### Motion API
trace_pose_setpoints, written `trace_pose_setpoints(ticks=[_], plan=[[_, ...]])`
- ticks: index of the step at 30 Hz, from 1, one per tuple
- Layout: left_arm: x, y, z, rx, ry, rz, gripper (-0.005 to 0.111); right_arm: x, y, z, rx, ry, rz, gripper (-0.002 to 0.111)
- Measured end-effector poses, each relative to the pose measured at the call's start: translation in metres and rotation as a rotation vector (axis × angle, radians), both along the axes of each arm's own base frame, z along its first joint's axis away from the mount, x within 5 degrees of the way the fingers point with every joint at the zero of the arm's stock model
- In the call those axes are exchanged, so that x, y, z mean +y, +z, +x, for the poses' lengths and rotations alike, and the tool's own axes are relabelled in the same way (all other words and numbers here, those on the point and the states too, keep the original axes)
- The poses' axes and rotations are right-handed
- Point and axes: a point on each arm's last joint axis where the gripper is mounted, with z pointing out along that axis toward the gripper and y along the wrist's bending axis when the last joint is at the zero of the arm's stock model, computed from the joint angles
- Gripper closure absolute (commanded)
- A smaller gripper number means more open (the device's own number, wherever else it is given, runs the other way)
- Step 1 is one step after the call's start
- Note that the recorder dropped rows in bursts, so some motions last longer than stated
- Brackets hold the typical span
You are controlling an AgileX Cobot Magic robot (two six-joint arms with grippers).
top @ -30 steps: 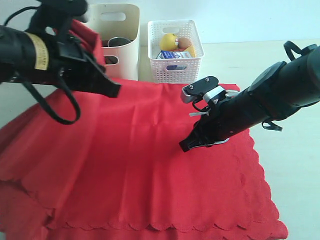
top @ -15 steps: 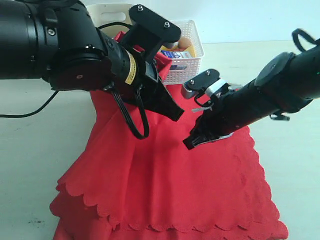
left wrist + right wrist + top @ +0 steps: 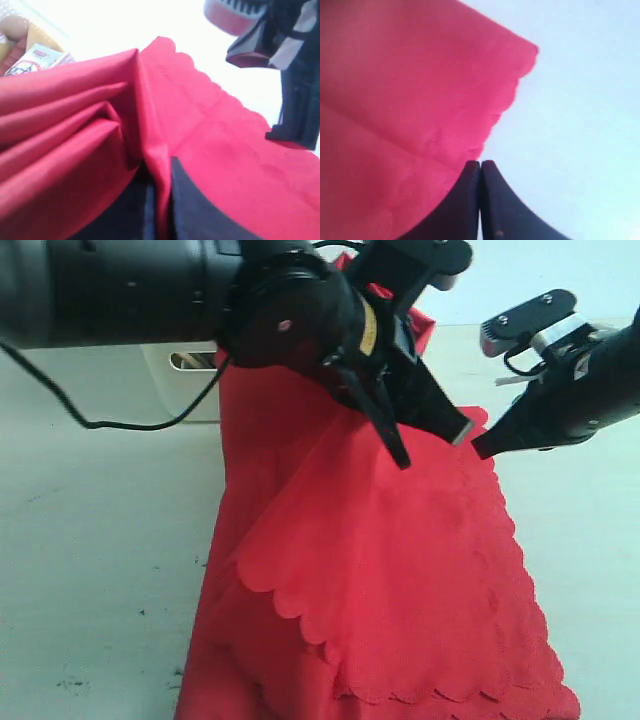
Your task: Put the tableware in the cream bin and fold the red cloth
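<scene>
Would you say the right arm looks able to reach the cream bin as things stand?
Probably not directly: the left arm, holding the cloth raised, stretches across between the right hand and the bin, which is mostly hidden behind it.

The exterior view looks down at a slant on the pale table top (image 3: 90, 540) from close by, the left arm looming large near the lens. The left wrist view faces along the left gripper (image 3: 159, 200) (fabric pinched between its dark fingers), very near the bright-red scalloped fabric cloth (image 3: 215, 145), and shares the right gripper (image 3: 275, 134) with the exterior view. The right wrist view peers past its own closed tips at the cloth's edge, which all three views share
</scene>
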Motion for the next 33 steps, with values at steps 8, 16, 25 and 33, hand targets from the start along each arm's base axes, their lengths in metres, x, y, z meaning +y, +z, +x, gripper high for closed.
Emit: trace_pose_setpoints(ticks=[8,16,25,33], plan=[[-0.045,-0.036,0.024,0.054,-0.009,0.033,0.107,-0.041,0.035,0.009,-0.216,-0.184,0.074,0.108],[-0.092,-0.058,0.036,0.053,-0.038,-0.038,0.104,-0.047,0.050,0.008,-0.294,-0.208,0.095,0.108],[-0.112,-0.077,0.036,0.018,-0.080,-0.084,0.003,-0.050,0.049,0.007,-0.283,-0.205,0.077,0.108],[-0.093,-0.042,0.037,-0.051,-0.077,0.066,0.021,-0.051,0.078,-0.011,-0.334,-0.207,0.081,0.108]])
